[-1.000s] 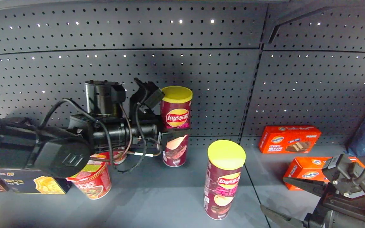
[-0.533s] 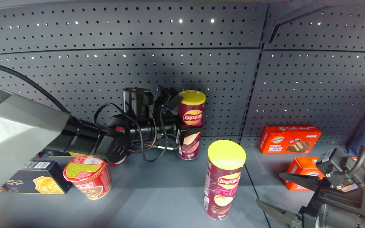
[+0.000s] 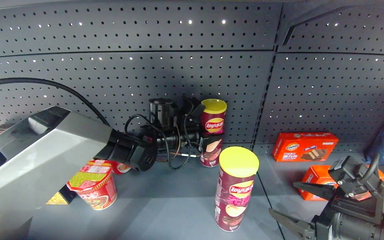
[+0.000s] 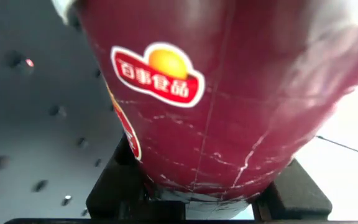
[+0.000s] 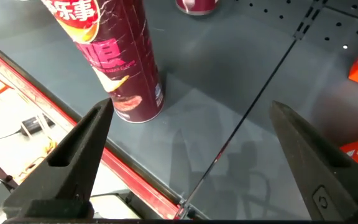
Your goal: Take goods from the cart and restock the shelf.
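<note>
the left gripper [image 3: 212, 141] pinches a yellow-lidded chip can [image 3: 213, 123] between its fingers at mid-height, upright against the pegboard [image 3: 145, 73]; its base seems to touch the shelf [image 3: 165, 206]. the right gripper [image 3: 283, 198] has its fingers spread wide, with a second chip can [image 3: 234, 193] standing near one fingertip.

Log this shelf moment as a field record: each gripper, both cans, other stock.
left gripper: shut on the held chip can, around its middle
held chip can: upright, close to the pegboard; base contact with the shelf unclear
front chip can: upright on the shelf, nearer its front edge, untouched
right gripper: open, empty, to the right of the front chip can
other stock: cup noodles at left; orange boxes at right
</note>
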`<state>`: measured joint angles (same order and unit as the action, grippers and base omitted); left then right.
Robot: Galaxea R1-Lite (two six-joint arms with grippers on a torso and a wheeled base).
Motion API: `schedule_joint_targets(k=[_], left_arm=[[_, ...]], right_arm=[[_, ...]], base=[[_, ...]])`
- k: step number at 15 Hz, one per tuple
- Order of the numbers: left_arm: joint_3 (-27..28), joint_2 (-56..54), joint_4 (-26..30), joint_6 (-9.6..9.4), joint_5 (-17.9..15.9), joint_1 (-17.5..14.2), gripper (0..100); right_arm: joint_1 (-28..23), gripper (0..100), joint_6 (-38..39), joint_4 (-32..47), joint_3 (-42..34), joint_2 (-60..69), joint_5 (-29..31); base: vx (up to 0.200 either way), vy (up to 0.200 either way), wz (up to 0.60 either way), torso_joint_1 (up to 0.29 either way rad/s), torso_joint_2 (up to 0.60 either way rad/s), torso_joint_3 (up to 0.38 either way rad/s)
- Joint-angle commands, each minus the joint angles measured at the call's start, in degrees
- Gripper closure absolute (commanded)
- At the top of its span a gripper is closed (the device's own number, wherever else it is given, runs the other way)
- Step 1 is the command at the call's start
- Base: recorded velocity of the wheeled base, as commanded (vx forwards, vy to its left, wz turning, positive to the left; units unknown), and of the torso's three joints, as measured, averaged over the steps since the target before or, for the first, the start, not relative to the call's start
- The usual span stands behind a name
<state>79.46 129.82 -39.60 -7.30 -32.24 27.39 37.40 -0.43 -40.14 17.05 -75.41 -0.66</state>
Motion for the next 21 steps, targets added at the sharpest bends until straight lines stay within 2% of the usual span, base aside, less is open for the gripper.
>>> schedule_joint_targets(k=[1,7,12,13,17,21], left_arm=[[0.3,1.0,0.0,0.01,0.0,0.0,100],[0.5,2.5,-0.7,0.01,0.0,-0.1,100],[3.2,4.2,-0.5,0.01,0.1,-0.1,100],[3.3,4.2,-0.5,0.10,0.1,0.1,0],[-0.4,2.5,-0.7,-0.26,0.6,0.2,0],[-12.1,-5.7,-2.9,-0.34,1.3,-0.7,0]], right_arm=[[0.0,0,0.0,0.1,0.1,-0.3,0.0],[0.0,0,0.0,0.1,-0.1,-0.3,0.0],[0.0,0,0.0,0.1,-0.3,-0.4,0.0],[0.0,0,0.0,0.1,-0.3,-0.4,0.0],[0.0,0,0.0,0.1,-0.7,-0.4,-0.1],[-0.3,0,-0.1,0.2,-1.6,-0.9,0.0]], base=[[0.000,0.000,0.00,0.000,0.00,0.000],[0.000,0.000,0.00,0.000,0.00,0.000],[0.000,0.000,0.00,0.000,0.00,0.000],[0.000,0.000,0.00,0.000,0.00,0.000],[0.000,0.000,0.00,0.000,0.00,0.000],[0.000,0.000,0.00,0.000,0.00,0.000]])
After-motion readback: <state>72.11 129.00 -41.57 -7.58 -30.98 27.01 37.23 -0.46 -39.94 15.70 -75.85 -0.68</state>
